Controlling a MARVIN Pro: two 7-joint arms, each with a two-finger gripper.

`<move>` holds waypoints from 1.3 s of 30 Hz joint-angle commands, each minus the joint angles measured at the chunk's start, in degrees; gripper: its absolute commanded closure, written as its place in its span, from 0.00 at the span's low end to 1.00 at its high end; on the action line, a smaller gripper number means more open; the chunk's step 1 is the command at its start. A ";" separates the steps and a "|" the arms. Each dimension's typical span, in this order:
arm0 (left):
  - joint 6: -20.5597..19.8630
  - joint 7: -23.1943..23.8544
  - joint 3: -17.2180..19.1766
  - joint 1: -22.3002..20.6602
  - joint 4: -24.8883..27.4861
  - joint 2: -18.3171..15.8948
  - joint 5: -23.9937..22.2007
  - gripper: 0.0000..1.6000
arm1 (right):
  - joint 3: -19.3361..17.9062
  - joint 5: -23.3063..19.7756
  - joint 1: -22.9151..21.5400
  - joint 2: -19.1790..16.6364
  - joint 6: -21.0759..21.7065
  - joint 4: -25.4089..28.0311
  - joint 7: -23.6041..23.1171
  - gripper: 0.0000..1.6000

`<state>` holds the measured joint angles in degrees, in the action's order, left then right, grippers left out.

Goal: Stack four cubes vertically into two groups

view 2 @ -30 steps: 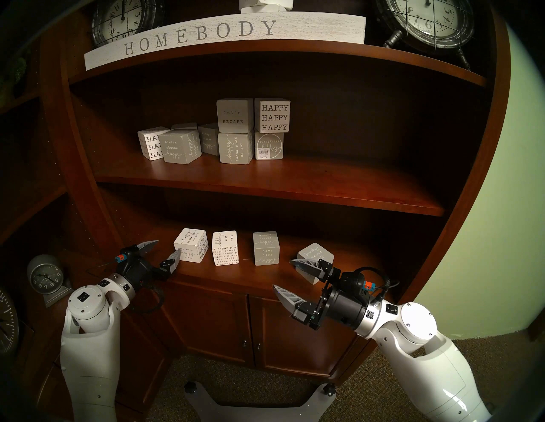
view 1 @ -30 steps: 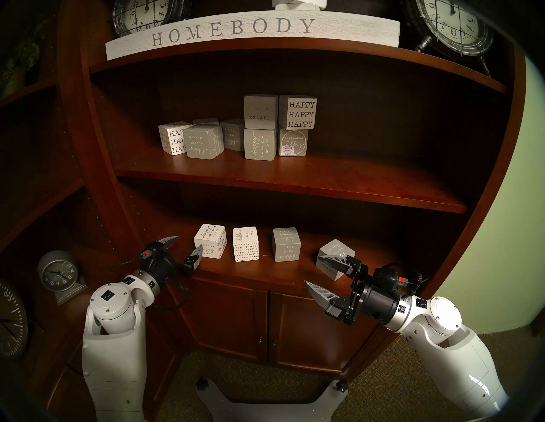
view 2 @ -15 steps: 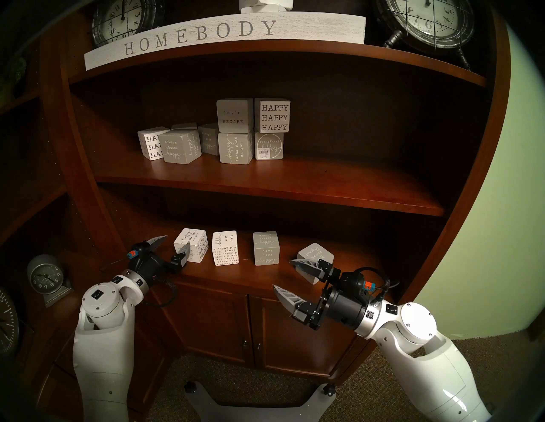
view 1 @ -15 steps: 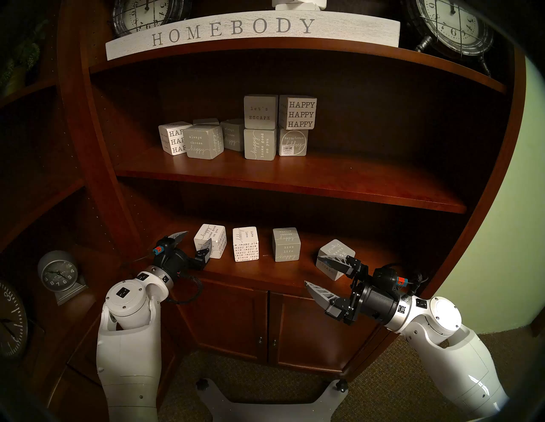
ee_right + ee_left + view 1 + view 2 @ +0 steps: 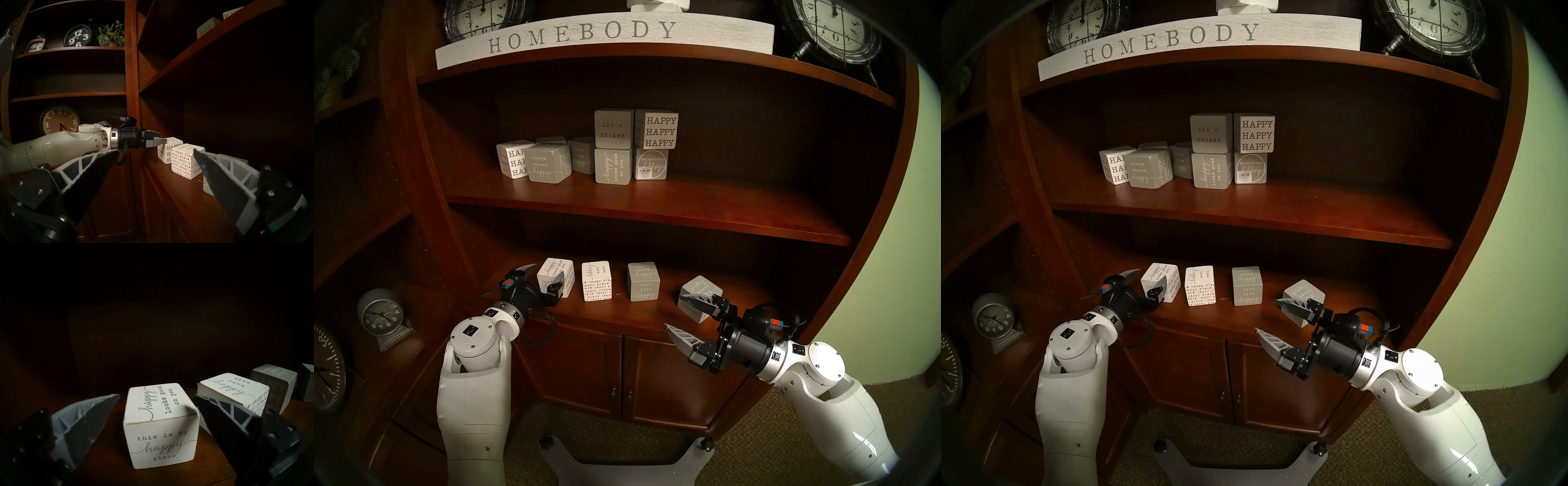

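Observation:
Four cubes stand in a row on the lower shelf [image 5: 639, 315]. From left: the white "this is my happy place" cube [image 5: 551, 271] [image 5: 159, 443], the white small-type "happy place" cube [image 5: 596, 281] [image 5: 181, 162], the grey "live life happy" cube [image 5: 643, 281], and a grey cube [image 5: 702, 292] turned corner-on, its lettering partly hidden. My left gripper [image 5: 546, 271] [image 5: 156, 395] is open, with one finger on each side of the first white cube, not closed on it. My right gripper [image 5: 673, 311] is open and empty, just in front of the far-right grey cube.
The shelf above [image 5: 653, 207] holds several other lettered cubes [image 5: 614, 147], some of them stacked. The bookcase's left side wall [image 5: 456, 237] is close to my left wrist. Cabinet doors [image 5: 619, 373] are below, and clocks [image 5: 380, 314] stand at the left.
My left arm has moved right and forward, so its open fingers went from beside the shelf edge to either side of the first white cube. The right arm and the cubes have not moved.

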<state>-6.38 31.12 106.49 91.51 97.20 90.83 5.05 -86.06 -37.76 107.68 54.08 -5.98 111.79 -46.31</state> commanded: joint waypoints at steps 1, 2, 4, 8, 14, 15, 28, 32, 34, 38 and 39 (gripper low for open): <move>0.57 -0.36 -0.31 -2.22 -0.44 0.01 -0.10 0.00 | -0.09 -0.18 -0.07 -0.03 0.08 0.74 -0.08 0.00; 0.50 -0.49 -0.39 -2.27 -0.49 0.08 0.02 0.00 | -0.09 -0.18 -0.07 -0.02 0.08 0.74 -0.08 0.00; 0.02 -1.00 -0.60 -2.29 -0.34 0.46 0.28 0.00 | -0.10 -0.18 -0.07 -0.02 0.09 0.74 -0.08 0.00; -0.43 -2.50 -1.47 -2.20 -0.42 0.70 2.07 0.00 | -0.10 -0.17 -0.07 -0.01 0.09 0.75 -0.08 0.00; -0.12 -3.52 -2.39 -2.36 -0.86 1.32 2.93 0.00 | -0.11 -0.16 -0.07 0.00 0.10 0.75 -0.09 0.00; -0.11 -3.70 -2.43 -2.35 -0.98 1.43 3.04 0.00 | -0.11 -0.16 -0.07 0.00 0.10 0.75 -0.09 0.00; 0.35 -5.49 -2.09 -3.52 -3.44 1.93 3.51 0.00 | -0.13 -0.15 -0.06 0.03 0.12 0.75 -0.11 0.00; 0.53 -6.15 -2.14 -4.18 -4.73 1.73 4.13 0.00 | -0.13 -0.14 -0.06 0.03 0.12 0.75 -0.12 0.00; 0.98 -5.94 -2.00 -4.43 -5.29 1.62 3.69 0.00 | -0.14 -0.14 -0.06 0.04 0.12 0.75 -0.12 0.00; 1.30 -5.92 -2.02 -4.99 -6.20 1.54 3.62 0.00 | -0.14 -0.13 -0.06 0.05 0.12 0.75 -0.13 0.00; 1.37 -5.88 -2.05 -5.12 -6.43 1.52 3.57 0.00 | -0.14 -0.13 -0.06 0.05 0.12 0.75 -0.13 0.00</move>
<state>-5.90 25.08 104.38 88.08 90.91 92.73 8.97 -86.11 -37.70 107.70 54.17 -5.97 111.78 -46.37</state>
